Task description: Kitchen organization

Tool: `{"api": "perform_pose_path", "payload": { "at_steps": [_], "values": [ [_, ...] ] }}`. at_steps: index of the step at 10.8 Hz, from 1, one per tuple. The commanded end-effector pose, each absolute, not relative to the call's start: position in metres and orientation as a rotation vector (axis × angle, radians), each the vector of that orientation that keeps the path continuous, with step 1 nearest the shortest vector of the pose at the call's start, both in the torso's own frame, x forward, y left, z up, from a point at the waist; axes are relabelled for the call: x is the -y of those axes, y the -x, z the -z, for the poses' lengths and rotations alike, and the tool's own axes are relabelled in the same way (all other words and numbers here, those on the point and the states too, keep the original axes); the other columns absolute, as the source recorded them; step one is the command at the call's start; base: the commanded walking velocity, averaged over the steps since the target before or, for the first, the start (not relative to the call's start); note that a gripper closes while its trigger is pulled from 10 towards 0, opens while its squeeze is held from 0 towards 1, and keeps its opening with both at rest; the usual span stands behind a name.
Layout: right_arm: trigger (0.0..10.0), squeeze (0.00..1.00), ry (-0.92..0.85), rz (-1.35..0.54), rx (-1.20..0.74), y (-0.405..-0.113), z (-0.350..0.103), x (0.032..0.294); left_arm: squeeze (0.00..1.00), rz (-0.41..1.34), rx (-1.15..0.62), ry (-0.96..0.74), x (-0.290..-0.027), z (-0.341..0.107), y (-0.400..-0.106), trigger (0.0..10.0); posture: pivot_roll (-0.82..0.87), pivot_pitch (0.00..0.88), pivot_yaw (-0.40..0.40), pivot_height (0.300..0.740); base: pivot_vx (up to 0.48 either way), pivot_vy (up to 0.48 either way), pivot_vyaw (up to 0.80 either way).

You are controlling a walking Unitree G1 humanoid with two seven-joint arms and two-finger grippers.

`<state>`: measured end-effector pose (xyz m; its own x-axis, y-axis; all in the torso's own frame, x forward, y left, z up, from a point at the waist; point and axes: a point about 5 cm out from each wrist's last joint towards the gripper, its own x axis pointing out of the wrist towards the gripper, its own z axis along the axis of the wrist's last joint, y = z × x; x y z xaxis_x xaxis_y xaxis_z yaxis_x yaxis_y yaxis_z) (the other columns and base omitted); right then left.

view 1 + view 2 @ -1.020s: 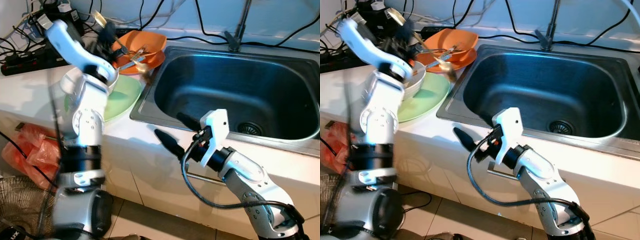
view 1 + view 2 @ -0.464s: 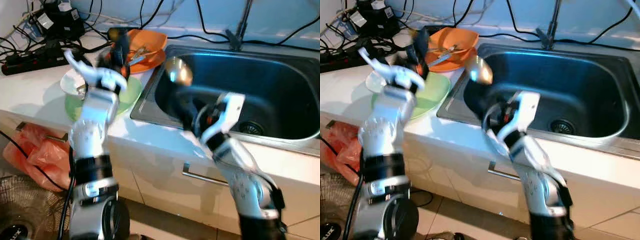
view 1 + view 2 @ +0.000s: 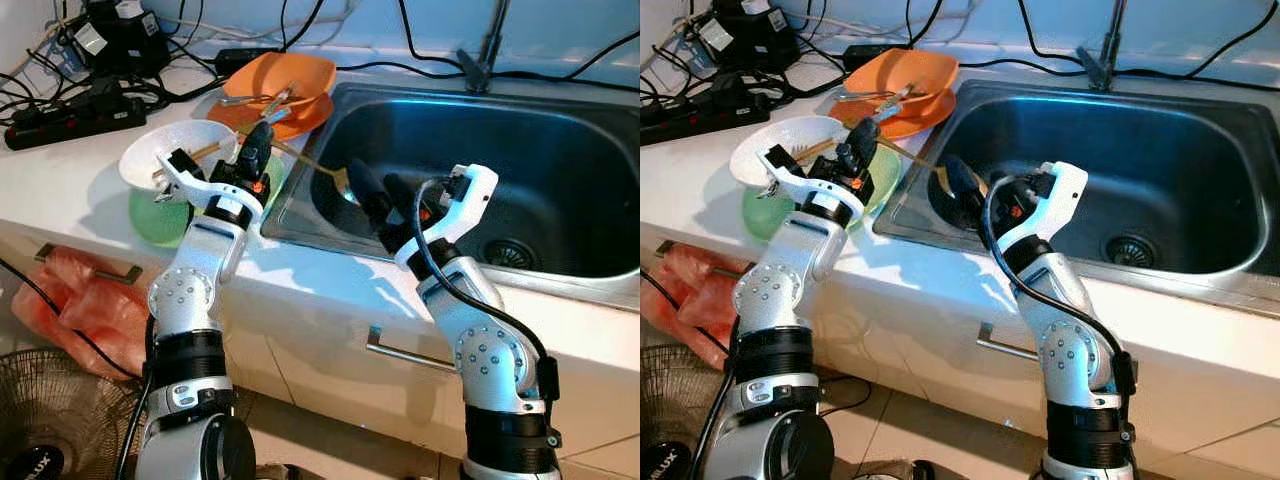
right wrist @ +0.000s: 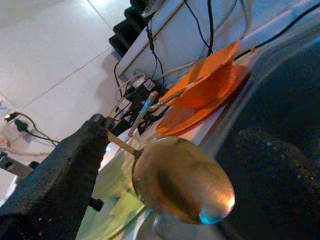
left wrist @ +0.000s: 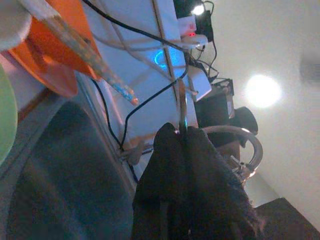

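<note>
A gold metal spoon (image 3: 305, 163) is held out over the left rim of the steel sink (image 3: 520, 130), its bowl (image 4: 182, 182) tilted above the basin. My left gripper (image 3: 255, 150) is shut on the thin handle (image 5: 182, 105), just right of the white bowl (image 3: 160, 155) that rests on a green plate (image 3: 155, 215). My right gripper (image 3: 372, 182) is open at the sink's left edge, and the spoon's bowl lies between its two black fingers (image 4: 65, 175) without being pinched.
An orange bowl and plate (image 3: 285, 80) with several utensils sit at the back beside the sink. The faucet (image 3: 485, 55) stands behind the basin. Power strips and cables (image 3: 75, 100) crowd the back left counter. A red bag (image 3: 75, 310) hangs from a cabinet handle.
My left gripper came down just right of the white bowl, carrying the spoon. My right gripper rose from in front of the counter to the sink edge, around the spoon's bowl.
</note>
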<state>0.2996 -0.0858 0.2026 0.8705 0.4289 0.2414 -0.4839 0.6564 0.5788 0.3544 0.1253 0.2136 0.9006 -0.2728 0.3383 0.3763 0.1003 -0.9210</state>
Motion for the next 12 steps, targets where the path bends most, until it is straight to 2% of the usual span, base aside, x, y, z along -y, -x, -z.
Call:
{"api": "perform_pose_path", "payload": {
  "at_steps": [1, 8, 10, 12],
  "values": [
    [10.0, 0.0, -0.713, -0.527, 0.076, -0.301, -0.205, 0.082, 0.0, 0.499, 0.079, 1.394, -0.12, -0.213, -0.354, 0.0, 0.08, 0.102, 0.141, 0.74, 0.0, 0.0, 0.0],
    [10.0, 0.0, -0.855, -0.555, 0.052, -0.301, -0.207, 0.078, 0.0, 0.547, 0.107, 1.429, -0.106, -0.226, -0.359, 0.0, 0.08, 0.102, 0.15, 0.74, 0.0, 0.0, 0.0],
    [0.0, 0.0, -0.882, -0.562, 0.061, -0.299, -0.21, 0.077, 0.0, 0.55, 0.09, 1.435, -0.102, -0.223, -0.359, 0.0, 0.07, 0.107, 0.152, 0.74, 0.0, 0.0, 0.0],
    [0.0, 0.0, -0.898, -0.576, 0.061, -0.297, -0.213, 0.075, 0.0, 0.563, 0.075, 1.441, -0.096, -0.221, -0.359, 0.0, 0.07, 0.11, 0.154, 0.74, 0.0, 0.0, 0.0]
  ]
}}
